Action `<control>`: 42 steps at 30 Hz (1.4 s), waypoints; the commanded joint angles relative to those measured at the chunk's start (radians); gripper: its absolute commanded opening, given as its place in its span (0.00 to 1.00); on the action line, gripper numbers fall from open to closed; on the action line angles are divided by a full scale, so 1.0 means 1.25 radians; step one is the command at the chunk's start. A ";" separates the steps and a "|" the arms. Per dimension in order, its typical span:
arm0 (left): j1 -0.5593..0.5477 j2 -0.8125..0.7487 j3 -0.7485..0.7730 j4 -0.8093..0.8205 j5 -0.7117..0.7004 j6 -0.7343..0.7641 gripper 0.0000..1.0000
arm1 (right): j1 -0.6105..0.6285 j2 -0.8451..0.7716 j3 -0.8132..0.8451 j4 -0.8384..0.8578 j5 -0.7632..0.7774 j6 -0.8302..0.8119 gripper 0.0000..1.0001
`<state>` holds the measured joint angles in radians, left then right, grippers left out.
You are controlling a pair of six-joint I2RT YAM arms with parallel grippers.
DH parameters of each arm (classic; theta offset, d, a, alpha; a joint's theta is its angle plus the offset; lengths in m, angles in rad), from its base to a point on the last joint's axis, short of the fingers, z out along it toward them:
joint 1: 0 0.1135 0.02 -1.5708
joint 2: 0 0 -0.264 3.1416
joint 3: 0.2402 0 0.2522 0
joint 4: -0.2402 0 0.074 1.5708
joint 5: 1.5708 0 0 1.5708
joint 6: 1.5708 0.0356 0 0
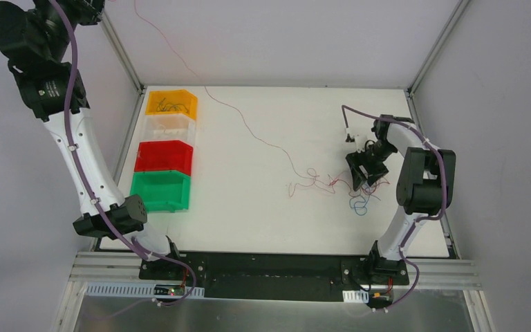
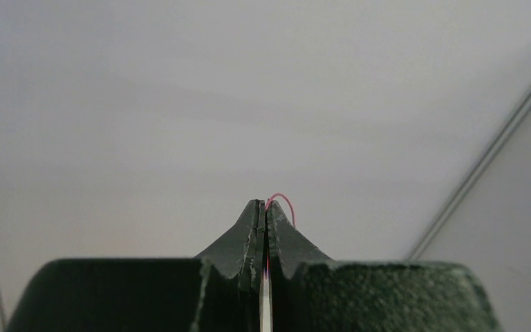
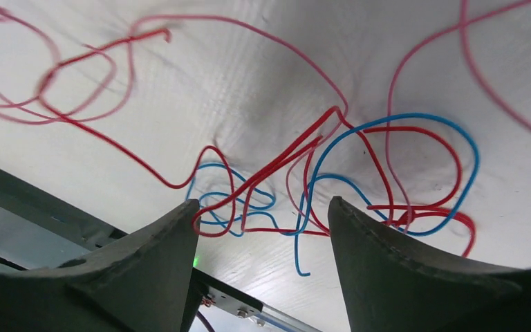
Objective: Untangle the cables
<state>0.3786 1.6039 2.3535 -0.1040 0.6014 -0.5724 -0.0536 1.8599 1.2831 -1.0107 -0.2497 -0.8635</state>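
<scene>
Left arm stretched high, right arm folded low over the tangle.
My left claw (image 2: 265,207) is pinched shut on a pink cable (image 2: 281,195), held well above the worktop (image 1: 263,221). That strand slopes down to the cables (image 3: 294,151) lying in loose loops at the right. My right claw (image 3: 263,202) points down just over them, jaws spread.
</scene>
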 commanded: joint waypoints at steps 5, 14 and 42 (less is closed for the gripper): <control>-0.079 -0.064 -0.143 0.105 0.158 -0.046 0.00 | 0.031 -0.094 0.152 -0.080 -0.277 0.026 0.70; -0.082 -0.050 -0.115 0.062 0.133 -0.010 0.00 | 0.236 -0.091 0.202 0.089 -0.339 0.172 0.67; -0.085 -0.109 -0.331 -0.028 0.112 0.176 0.00 | 0.385 -0.176 0.333 0.317 -0.469 0.599 0.00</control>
<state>0.2760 1.5230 2.0678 -0.1371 0.7296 -0.4641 0.4431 1.8244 1.5517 -0.6304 -0.7284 -0.3000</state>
